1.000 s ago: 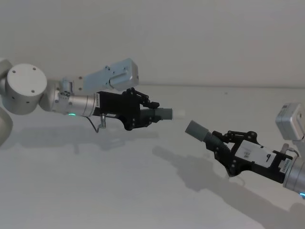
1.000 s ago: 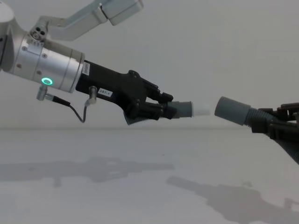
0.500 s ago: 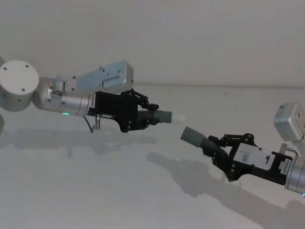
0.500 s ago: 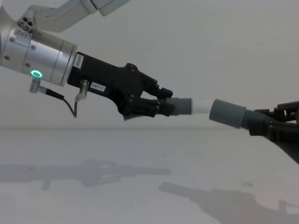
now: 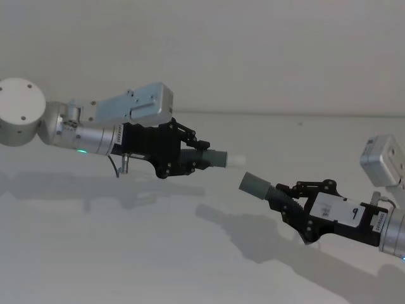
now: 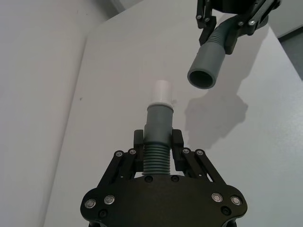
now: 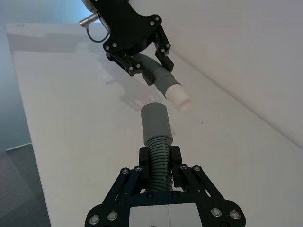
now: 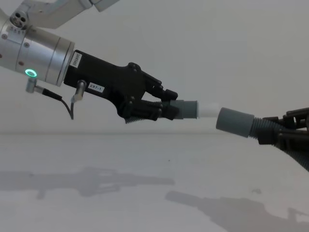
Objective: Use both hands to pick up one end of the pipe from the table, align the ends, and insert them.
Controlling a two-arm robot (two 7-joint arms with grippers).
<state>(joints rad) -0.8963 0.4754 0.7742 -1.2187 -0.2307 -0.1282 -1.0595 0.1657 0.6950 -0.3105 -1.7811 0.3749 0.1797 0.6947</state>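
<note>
Right now both pipe pieces are up in the air above the table (image 5: pixel 126 253), 1 in each gripper. My left gripper (image 5: pixel 196 159) has its fingers clamped on the ribbed part of the plug piece (image 5: pixel 215 158), and the white tip (image 5: pixel 235 161) points toward the robot's right. My right gripper (image 5: pixel 286 193) has its fingers clamped on the ribbed part of the socket piece (image 5: pixel 254 185), and its open mouth points back to the left and a bit up. The push I need depends on 1 thing: the tip and the mouth must sit on the same line. In the chest view they look very close, the tip just beside the mouth and a little higher. The head view shows what the chest view hides: there is a gap, and the socket sits lower in that picture than the tip. The left wrist view shows the mouth off to one side of where the tip aims, and tilted. So I think the 2 long lines cross instead of matching. I would turn and shift the socket into line before pushing.
</note>
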